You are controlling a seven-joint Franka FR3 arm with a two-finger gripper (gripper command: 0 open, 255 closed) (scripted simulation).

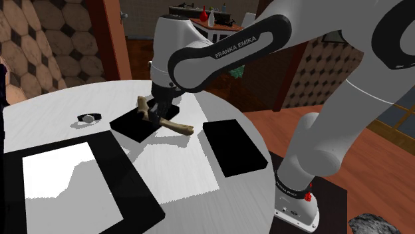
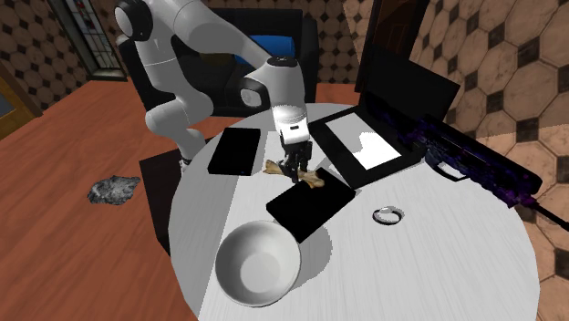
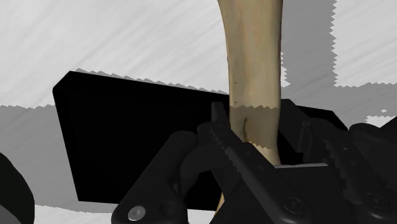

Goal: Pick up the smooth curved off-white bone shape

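Grasp step: at the shoulder view's centre, the gripper (image 1: 158, 109) grips the tan bone (image 1: 175, 125), jaws closed on it. Next it should lift.

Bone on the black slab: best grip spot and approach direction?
Take the bone at its slim middle shaft, from straight above, with the fingers across its length. It lies nearly flat over the edge of the black slab. Its ends look wider and knobbly, so a grip there would probably slip. The gripper grips that shaft now, fingers closed on it.
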